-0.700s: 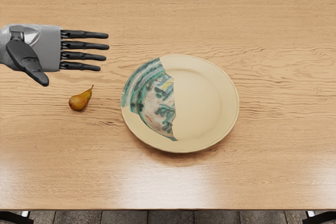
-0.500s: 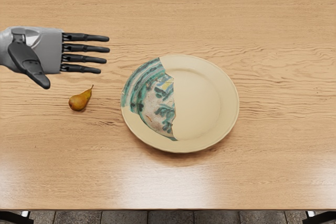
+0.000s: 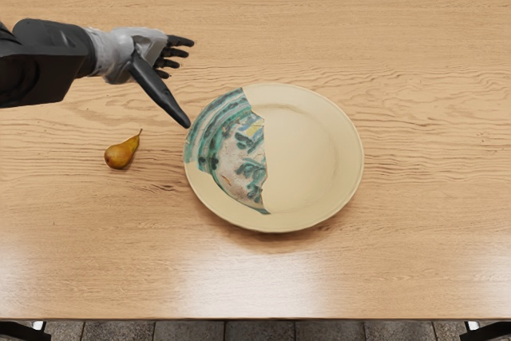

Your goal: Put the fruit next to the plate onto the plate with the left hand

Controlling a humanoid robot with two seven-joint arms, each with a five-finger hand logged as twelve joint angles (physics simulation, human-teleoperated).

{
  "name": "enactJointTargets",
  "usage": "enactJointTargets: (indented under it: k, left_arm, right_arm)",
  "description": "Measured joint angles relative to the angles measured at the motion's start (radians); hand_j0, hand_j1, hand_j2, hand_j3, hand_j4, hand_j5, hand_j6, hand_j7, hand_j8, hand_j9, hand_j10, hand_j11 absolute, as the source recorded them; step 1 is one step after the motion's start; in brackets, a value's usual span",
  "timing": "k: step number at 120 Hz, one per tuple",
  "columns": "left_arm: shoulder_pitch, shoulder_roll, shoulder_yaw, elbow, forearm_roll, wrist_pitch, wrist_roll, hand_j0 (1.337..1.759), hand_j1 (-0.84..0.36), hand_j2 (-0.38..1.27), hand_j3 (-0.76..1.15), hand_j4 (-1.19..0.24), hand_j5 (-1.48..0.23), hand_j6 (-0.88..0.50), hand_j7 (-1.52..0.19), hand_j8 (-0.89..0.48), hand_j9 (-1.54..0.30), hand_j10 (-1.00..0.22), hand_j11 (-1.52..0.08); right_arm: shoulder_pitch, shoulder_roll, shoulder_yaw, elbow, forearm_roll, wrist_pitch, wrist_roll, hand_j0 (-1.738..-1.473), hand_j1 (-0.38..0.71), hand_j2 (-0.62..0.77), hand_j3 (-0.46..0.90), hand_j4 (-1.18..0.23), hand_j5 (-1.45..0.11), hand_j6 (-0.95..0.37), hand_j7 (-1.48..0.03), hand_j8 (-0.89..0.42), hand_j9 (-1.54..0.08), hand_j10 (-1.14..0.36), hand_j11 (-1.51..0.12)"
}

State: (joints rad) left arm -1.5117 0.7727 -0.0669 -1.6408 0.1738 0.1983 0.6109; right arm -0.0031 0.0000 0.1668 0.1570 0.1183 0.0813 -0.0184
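- golden-brown pear (image 3: pixel 121 152) on the bare table (image 3: pixel 399 53), left of centre in the frame, just beside the left rim of the plate (image 3: pixel 319 157) but not touching it.
- lying on its side, stem toward the upper right; untouched, with nothing around it.
- no fruit on the plate yet: plain cream on the right half, green-blue pattern on the left.
- left hand (image 3: pixel 144 52) in the upper left of the frame, above the pear in the picture and apparently off the wood, arm entering from the left edge.
- holding nothing: thumb (image 3: pixel 160 89) stretched long toward the plate's upper-left rim, well away from the other fingers (image 3: pixel 177 51), those loosely bent and apart.
- judged progress: barely begun; no grasp, no lift, no placement.
- left to do, as a guess: bring the hand down toward the lower left over the pear, close around its round body, carry it right, set it inside the rim, let go.
- worth watching: small, rounded fruit, likely to roll if nudged by a fingertip before closing.
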Motion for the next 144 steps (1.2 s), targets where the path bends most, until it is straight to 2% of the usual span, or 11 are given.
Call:
enactJointTargets:
  k: [11,20,30,39,60,72,78,101,115,132,144]
  left_arm:
    - [0.001,-0.007,0.055,-0.009,0.072,0.13,0.0,1.658,0.35,0.0,0.0,0.0,0.0,0.0,0.0,0.0,0.0,0.0,0.0]
    - [-0.01,-0.062,0.108,-0.023,0.138,0.262,0.0,1.658,0.35,0.0,0.0,0.0,0.0,0.0,0.0,0.0,0.0,0.0,0.0]
    - [-0.109,-0.099,0.226,-0.031,0.174,0.345,0.0,1.658,0.35,0.0,0.0,0.0,0.0,0.0,0.0,0.0,0.0,0.0,0.0]
    - [-0.122,-0.136,0.335,-0.035,0.188,0.38,0.0,1.658,0.35,0.0,0.0,0.0,0.0,0.0,0.0,0.0,0.0,0.0,0.0]
    - [-0.117,-0.177,0.488,-0.037,0.198,0.407,0.0,1.658,0.35,0.0,0.0,0.0,0.0,0.0,0.0,0.0,0.0,0.0,0.0]
    - [-0.121,-0.278,0.57,-0.026,0.201,0.41,0.0,1.658,0.35,0.0,0.0,0.0,0.0,0.0,0.0,0.0,0.0,0.0,0.0]
    - [-0.119,-0.296,0.606,-0.014,0.202,0.411,0.0,1.658,0.35,0.0,0.0,0.0,0.0,0.0,0.0,0.0,0.0,0.0,0.0]
    - [-0.12,-0.308,0.683,0.017,0.202,0.412,0.0,1.658,0.35,0.0,0.0,0.0,0.0,0.0,0.0,0.0,0.0,0.0,0.0]
    - [-0.113,-0.402,0.699,0.075,0.202,0.413,0.0,1.658,0.35,0.0,0.0,0.0,0.0,0.0,0.0,0.0,0.0,0.0,0.0]
    - [-0.114,-0.39,0.709,0.115,0.199,0.413,0.0,1.658,0.35,0.0,0.0,0.0,0.0,0.0,0.0,0.0,0.0,0.0,0.0]
    - [-0.115,-0.341,0.721,0.124,0.198,0.413,0.0,1.658,0.35,0.0,0.0,0.0,0.0,0.0,0.0,0.0,0.0,0.0,0.0]
  right_arm:
    - [0.0,0.0,-0.001,0.0,0.0,0.0,0.0,-1.658,-0.31,-0.01,0.0,-0.03,-0.04,-0.03,-0.04,-0.03,-0.04,-0.03,-0.04]
    - [0.0,0.0,-0.001,0.0,0.0,0.0,0.0,-1.658,-0.31,-0.01,0.0,-0.03,-0.04,-0.03,-0.04,-0.03,-0.04,-0.03,-0.04]
    - [0.0,0.0,-0.001,0.0,0.0,0.0,0.0,-1.658,-0.31,-0.01,0.0,-0.03,-0.04,-0.03,-0.04,-0.03,-0.04,-0.03,-0.04]
    - [0.0,0.0,-0.001,-0.001,0.0,0.0,0.0,-1.658,-0.31,-0.01,0.0,-0.03,-0.04,-0.03,-0.04,-0.03,-0.04,-0.03,-0.04]
    - [0.0,0.0,-0.001,-0.001,0.0,0.0,0.0,-1.658,-0.31,-0.01,0.0,-0.03,-0.04,-0.03,-0.04,-0.03,-0.04,-0.03,-0.04]
    - [0.0,0.0,-0.001,-0.001,0.0,0.0,-0.001,-1.658,-0.31,-0.01,0.0,-0.03,-0.04,-0.03,-0.04,-0.03,-0.04,-0.03,-0.04]
    - [0.0,0.0,-0.001,-0.001,0.0,0.0,-0.001,-1.658,-0.31,-0.01,0.0,-0.03,-0.04,-0.03,-0.04,-0.03,-0.04,-0.03,-0.04]
    - [0.0,0.0,-0.002,-0.001,0.0,0.0,-0.001,-1.658,-0.31,-0.01,0.0,-0.03,-0.04,-0.03,-0.04,-0.03,-0.04,-0.03,-0.04]
    - [0.0,0.0,-0.002,-0.001,0.0,0.0,-0.002,-1.658,-0.31,-0.01,0.0,-0.03,-0.04,-0.03,-0.04,-0.03,-0.04,-0.03,-0.04]
    - [0.0,0.0,-0.003,-0.001,0.0,0.0,-0.002,-1.658,-0.31,-0.01,0.0,-0.03,-0.04,-0.03,-0.04,-0.03,-0.04,-0.03,-0.04]
    - [0.0,0.0,-0.003,-0.001,0.0,0.0,-0.002,-1.658,-0.31,-0.01,0.0,-0.03,-0.04,-0.03,-0.04,-0.03,-0.04,-0.03,-0.04]
